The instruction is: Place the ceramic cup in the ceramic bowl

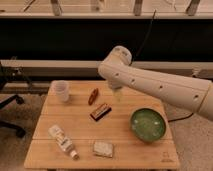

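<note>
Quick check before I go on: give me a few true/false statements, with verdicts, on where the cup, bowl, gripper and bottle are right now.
1. The ceramic cup sits inside the ceramic bowl. False: it stands on the wooden table near the far left corner, well apart from the bowl.
2. The gripper hangs over the far middle of the table, open and holding nothing. True.
3. The bowl is to the left of the cup. False: in the camera view it sits on the right side of the table.
4. The white bottle lies on its side near the front left. True.
</note>
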### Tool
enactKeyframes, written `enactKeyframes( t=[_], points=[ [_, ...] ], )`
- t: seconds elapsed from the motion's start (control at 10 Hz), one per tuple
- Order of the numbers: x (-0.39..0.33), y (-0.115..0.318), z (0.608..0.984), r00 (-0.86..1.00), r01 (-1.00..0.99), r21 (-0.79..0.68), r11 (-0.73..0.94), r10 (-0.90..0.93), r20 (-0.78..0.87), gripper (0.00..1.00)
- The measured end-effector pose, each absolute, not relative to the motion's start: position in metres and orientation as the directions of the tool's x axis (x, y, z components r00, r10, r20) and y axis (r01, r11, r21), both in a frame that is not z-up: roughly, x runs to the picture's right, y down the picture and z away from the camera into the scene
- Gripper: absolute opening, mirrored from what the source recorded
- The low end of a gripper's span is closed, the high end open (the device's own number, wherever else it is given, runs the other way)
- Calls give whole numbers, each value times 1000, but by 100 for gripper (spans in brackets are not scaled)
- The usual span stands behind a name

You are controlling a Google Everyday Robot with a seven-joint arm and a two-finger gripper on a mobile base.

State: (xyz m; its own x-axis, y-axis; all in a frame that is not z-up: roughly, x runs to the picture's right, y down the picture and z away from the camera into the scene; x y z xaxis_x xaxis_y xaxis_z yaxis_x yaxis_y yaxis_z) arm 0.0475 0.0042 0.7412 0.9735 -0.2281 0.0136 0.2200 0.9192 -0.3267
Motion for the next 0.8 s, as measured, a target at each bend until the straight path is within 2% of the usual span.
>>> enactKeyframes(
  t=[0.8],
  points=[
    [17, 4, 746, 971, 227, -292, 929, -238, -1, 80]
  ],
)
